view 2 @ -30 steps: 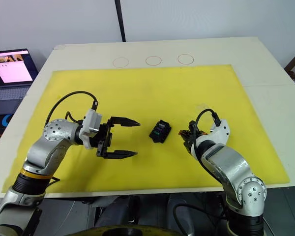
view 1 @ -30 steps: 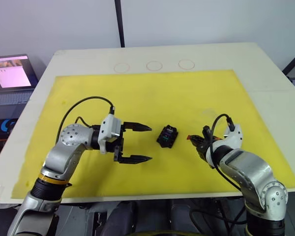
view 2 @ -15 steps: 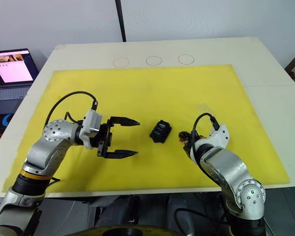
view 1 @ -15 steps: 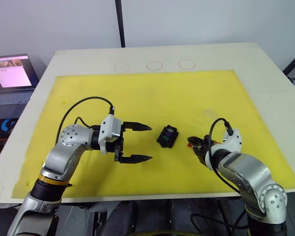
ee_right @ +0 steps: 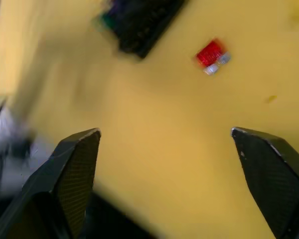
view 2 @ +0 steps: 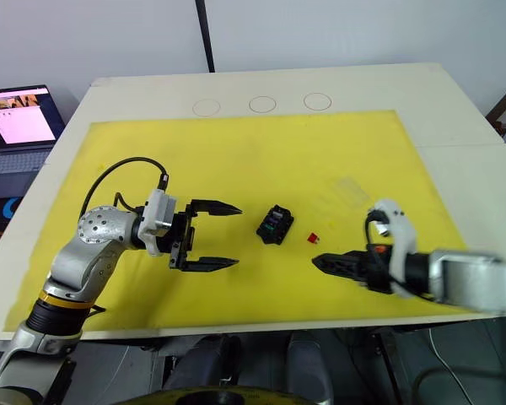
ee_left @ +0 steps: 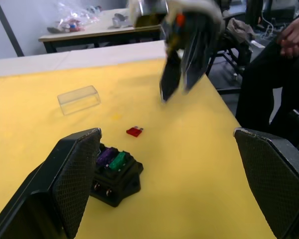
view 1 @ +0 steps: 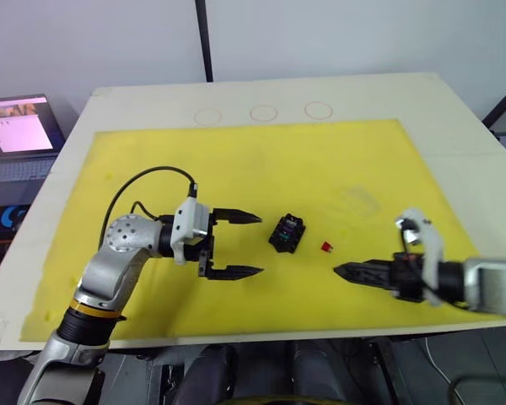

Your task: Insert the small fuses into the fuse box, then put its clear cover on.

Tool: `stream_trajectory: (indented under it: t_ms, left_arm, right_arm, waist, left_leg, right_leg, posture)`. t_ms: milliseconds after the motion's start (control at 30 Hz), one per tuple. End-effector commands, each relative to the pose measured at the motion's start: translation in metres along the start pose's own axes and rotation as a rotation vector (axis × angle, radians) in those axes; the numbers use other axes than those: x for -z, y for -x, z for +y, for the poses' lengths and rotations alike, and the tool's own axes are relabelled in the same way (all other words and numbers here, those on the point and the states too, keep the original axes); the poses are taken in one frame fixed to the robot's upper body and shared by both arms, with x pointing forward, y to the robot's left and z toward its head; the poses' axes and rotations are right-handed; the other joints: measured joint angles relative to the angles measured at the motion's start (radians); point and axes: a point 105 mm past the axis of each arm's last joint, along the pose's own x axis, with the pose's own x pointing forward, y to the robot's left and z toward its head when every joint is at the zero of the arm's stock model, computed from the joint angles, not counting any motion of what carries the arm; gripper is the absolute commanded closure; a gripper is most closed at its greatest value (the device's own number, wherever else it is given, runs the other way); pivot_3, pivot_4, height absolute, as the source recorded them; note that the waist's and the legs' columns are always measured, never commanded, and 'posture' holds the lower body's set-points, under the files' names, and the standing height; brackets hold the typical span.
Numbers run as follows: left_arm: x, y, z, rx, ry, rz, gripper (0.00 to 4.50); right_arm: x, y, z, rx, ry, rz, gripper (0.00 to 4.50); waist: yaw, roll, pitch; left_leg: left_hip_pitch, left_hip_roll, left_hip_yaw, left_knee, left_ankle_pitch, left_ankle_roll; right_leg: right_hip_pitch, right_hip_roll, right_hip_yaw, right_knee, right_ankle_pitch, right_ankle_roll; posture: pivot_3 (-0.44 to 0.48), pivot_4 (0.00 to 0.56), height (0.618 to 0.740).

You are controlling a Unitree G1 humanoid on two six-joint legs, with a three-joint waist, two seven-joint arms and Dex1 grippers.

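Red fuse loose on the mat, both grippers empty

The right gripper [view 2: 320, 262] hangs spread wide just off the red fuse [view 2: 314, 239], which lies flat beside the fuse box [view 2: 275, 225] — tiny, light and stiff, likely to skid or tip, so best pinched across its plastic body, blades left free. The left gripper [view 2: 228, 236] stands wide, empty, on the box's other side. Green and purple fuses already sit in the box; the clear cover [ee_left: 78, 99] lies farther back on the yellow mat [view 2: 261, 152] — thin, slick, best held by its long sides.
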Motion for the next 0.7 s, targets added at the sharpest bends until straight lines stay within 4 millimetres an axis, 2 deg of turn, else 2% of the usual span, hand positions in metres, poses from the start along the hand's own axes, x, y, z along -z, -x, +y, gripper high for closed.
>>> stream_trajectory:
  t_ms: [33,200,367,467,533,700]
  left_arm:
    - [-0.004,-0.002,-0.001,0.006,-0.027,-0.013,0.00]
    - [-0.005,-0.002,0.002,0.008,-0.032,-0.011,0.00]
    - [-0.005,0.000,0.001,0.004,-0.033,-0.006,0.00]
    - [-0.005,0.000,0.000,0.000,-0.031,-0.004,0.00]
    - [-0.005,0.000,0.000,-0.001,-0.030,-0.003,0.00]
    - [-0.005,0.000,0.000,-0.001,-0.030,-0.001,0.00]
  right_arm:
    - [-0.009,0.010,-0.009,-0.129,0.051,0.056,0.04]
    - [-0.029,-0.006,-0.022,-0.233,0.141,0.087,0.04]
    - [-0.038,-0.022,-0.044,-0.225,0.202,0.127,0.04]
    - [-0.040,-0.025,-0.051,-0.229,0.206,0.142,0.63]
    - [-0.041,-0.027,-0.051,-0.247,0.201,0.147,1.26]
    - [-0.047,-0.033,-0.046,-0.294,0.188,0.137,1.26]
  waist:
    - [0.001,-0.002,0.000]
    - [-0.001,-0.003,0.001]
    - [0.001,-0.003,0.002]
    - [0.004,-0.003,0.002]
    - [0.005,-0.003,0.002]
    - [0.001,-0.003,0.002]
  left_leg:
    - [0.000,0.001,0.000,0.000,0.000,0.000]
    - [-0.002,0.002,0.000,0.000,0.000,0.000]
    - [-0.003,0.000,-0.001,-0.001,0.000,-0.001]
    - [-0.003,-0.001,-0.001,-0.001,0.000,-0.002]
    - [-0.003,-0.002,-0.002,-0.001,0.000,-0.002]
    - [-0.003,-0.002,-0.002,-0.001,0.000,-0.002]
  right_leg:
    - [0.000,0.002,-0.001,0.000,0.000,0.000]
    - [-0.003,0.003,-0.001,0.001,0.002,0.003]
    - [-0.005,0.000,0.000,0.001,0.002,0.004]
    - [-0.005,-0.003,0.000,0.001,0.002,0.004]
    - [-0.005,-0.004,0.000,0.001,0.002,0.004]
    - [-0.005,-0.004,0.000,0.002,0.002,0.004]
  posture:
    - [0.000,0.150,0.740]
    - [0.000,0.150,0.740]
    - [0.000,0.150,0.740]
    - [0.000,0.150,0.740]
    - [0.000,0.150,0.740]
    - [0.000,0.150,0.740]
